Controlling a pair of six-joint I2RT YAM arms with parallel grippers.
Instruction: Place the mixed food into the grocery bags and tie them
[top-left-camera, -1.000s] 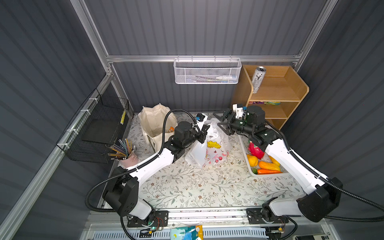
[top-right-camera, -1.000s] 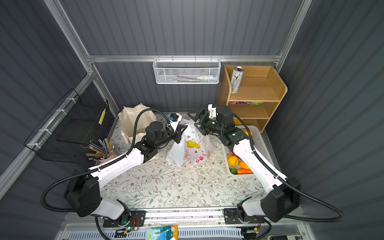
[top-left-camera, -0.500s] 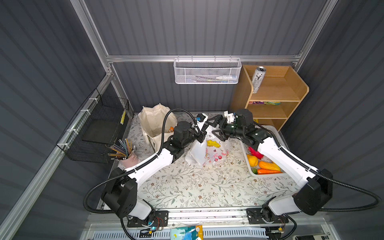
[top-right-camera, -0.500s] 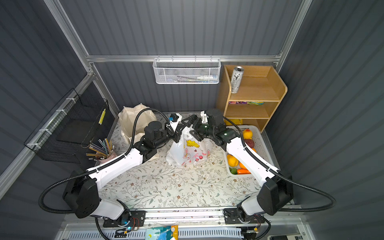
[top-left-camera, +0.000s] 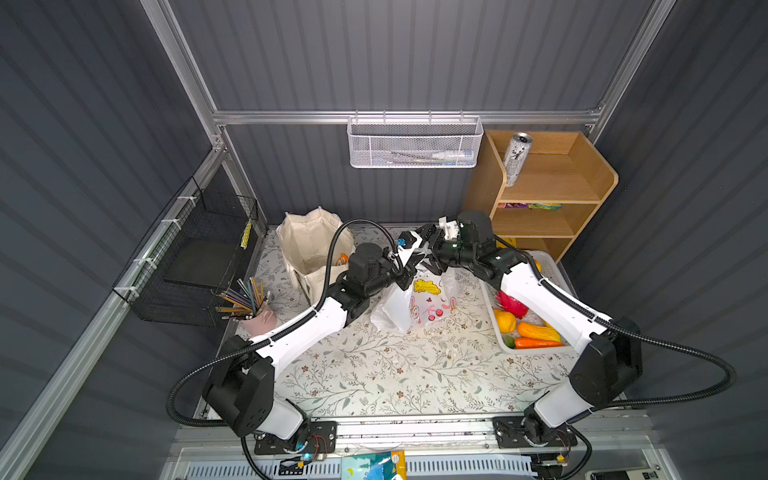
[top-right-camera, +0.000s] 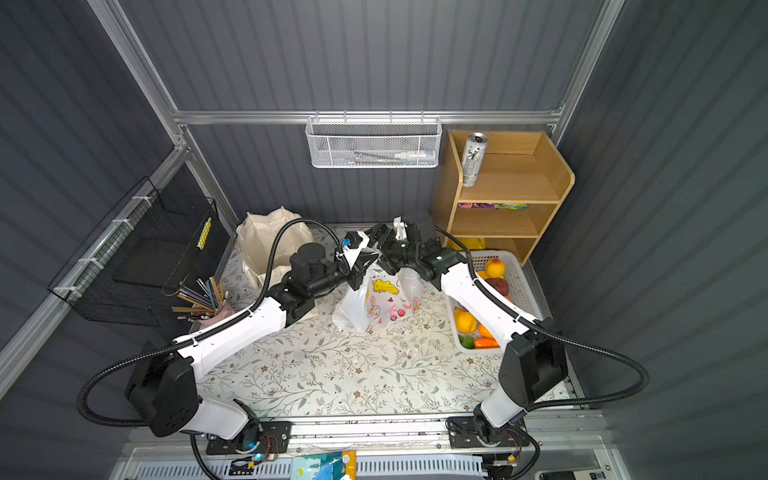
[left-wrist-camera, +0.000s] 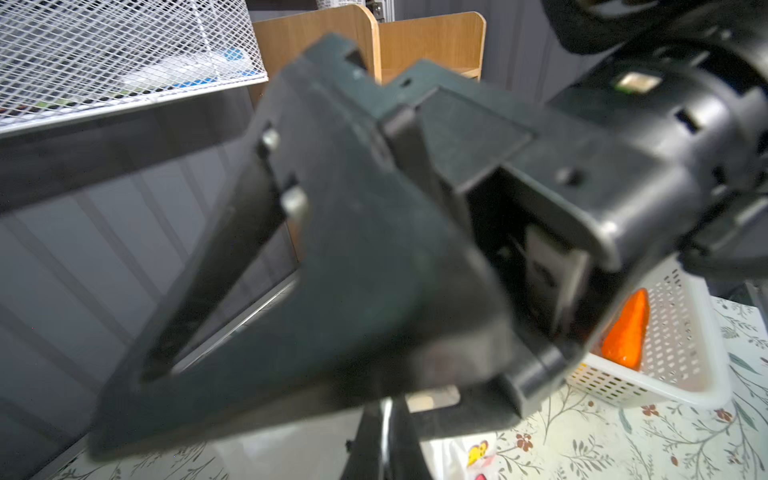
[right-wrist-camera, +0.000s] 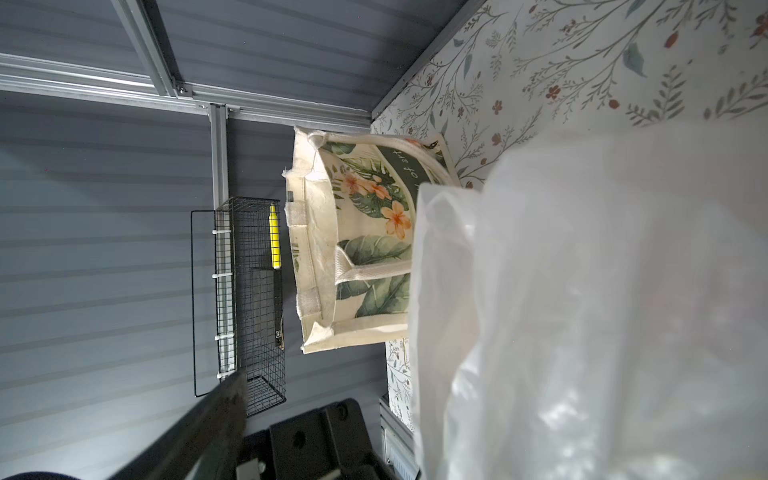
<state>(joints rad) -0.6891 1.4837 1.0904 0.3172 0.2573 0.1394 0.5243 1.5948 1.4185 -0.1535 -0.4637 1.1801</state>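
Both grippers meet at the neck of the plastic bag

The canvas tote (top-left-camera: 309, 249) stands mouth-up, well left of my left gripper (top-left-camera: 409, 270). That gripper's fingers are pinched tight on the gathered neck of the plastic bag (top-left-camera: 415, 307). The bag hangs below the fingertips with its long axis running down from them to the cloth, and its cartoon print faces the front edge. My right gripper (top-left-camera: 428, 258) sits just right of the left fingertips, jaws spread wide, with film beside one finger and nothing clamped that I can make out. A basket (top-left-camera: 557, 270) of toy food lies right of those fingers, and a can (top-left-camera: 515, 164) stands upright on the shelf (top-left-camera: 552, 183) beyond. Only the right wrist view shows the tote's leaf-and-flower side. The left wrist view and both top views show a carrot (left-wrist-camera: 625, 332) lying flat in the basket.
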